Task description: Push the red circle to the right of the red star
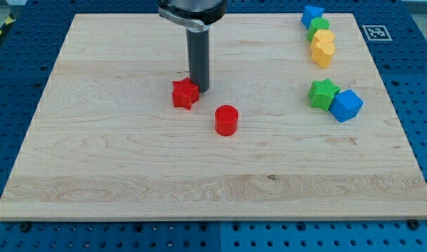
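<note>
The red star (185, 94) lies a little left of the board's middle. The red circle (227, 120), a short cylinder, stands below and to the right of the star, with a small gap between them. My tip (199, 89) rests on the board right against the star's upper right side, above and to the left of the red circle. The dark rod rises from there to the view's top.
At the view's top right stand a blue block (312, 15), a green block (318, 29) and two yellow blocks (323, 47) in a column. Lower on the right a green star (323, 93) touches a blue block (346, 106). The wooden board (129, 182) lies on a blue pegboard table.
</note>
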Available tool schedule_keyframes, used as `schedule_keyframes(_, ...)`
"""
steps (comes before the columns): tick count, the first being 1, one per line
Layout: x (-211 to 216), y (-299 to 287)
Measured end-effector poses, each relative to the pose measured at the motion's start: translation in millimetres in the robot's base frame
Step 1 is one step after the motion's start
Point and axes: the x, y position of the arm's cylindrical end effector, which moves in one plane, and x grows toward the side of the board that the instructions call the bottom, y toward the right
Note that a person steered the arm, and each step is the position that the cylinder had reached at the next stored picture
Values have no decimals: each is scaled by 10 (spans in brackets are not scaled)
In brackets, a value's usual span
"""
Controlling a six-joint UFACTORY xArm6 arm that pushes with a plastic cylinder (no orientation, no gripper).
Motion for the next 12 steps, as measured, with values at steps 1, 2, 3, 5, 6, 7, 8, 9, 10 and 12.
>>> schedule_keyframes(1, 6, 48)
schedule_keyframes(2, 51, 277)
schedule_keyframes(3, 123, 770)
schedule_keyframes(5, 1207, 1039)
schedule_keyframes(6, 1346, 662)
schedule_keyframes(7, 1283, 487)
schedule_keyframes(8, 1197, 526)
schedule_keyframes(9, 1060, 657)
schedule_keyframes(10, 849, 709)
schedule_keyframes(12, 608, 707)
